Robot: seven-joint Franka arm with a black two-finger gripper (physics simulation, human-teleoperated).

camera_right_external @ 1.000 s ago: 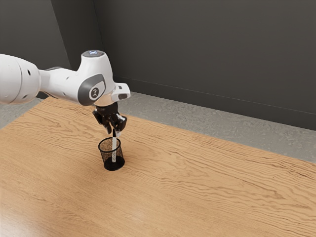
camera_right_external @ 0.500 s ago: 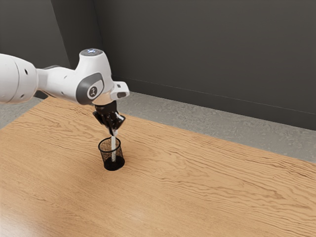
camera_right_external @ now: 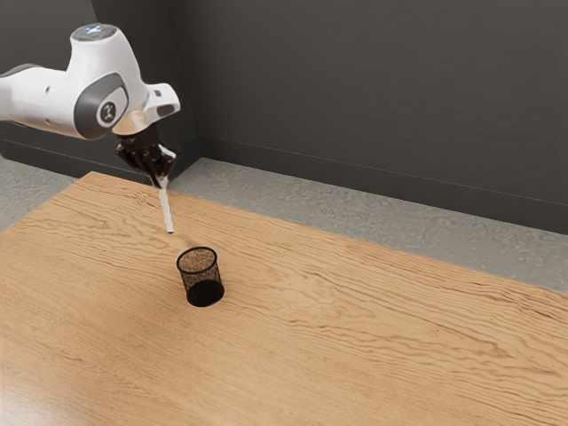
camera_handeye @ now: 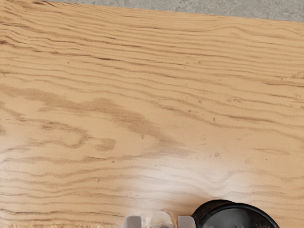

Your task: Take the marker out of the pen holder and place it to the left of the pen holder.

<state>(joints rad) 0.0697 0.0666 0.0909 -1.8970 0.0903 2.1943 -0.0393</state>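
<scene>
White marker [camera_right_external: 167, 211] hangs below the gripper [camera_right_external: 161, 181], which pinches it near the top, presumably to keep the lower end free for placing. Lower, to the gripper's side, the mesh pen holder [camera_right_external: 201, 278] stands upright, empty.

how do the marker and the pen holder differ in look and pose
The marker is pale and slender; the pen holder is black, wider and mesh-sided.
The marker hangs in the air, its upper end in the jaws; the pen holder stands on the table.
Shared: neither touches the other.
</scene>
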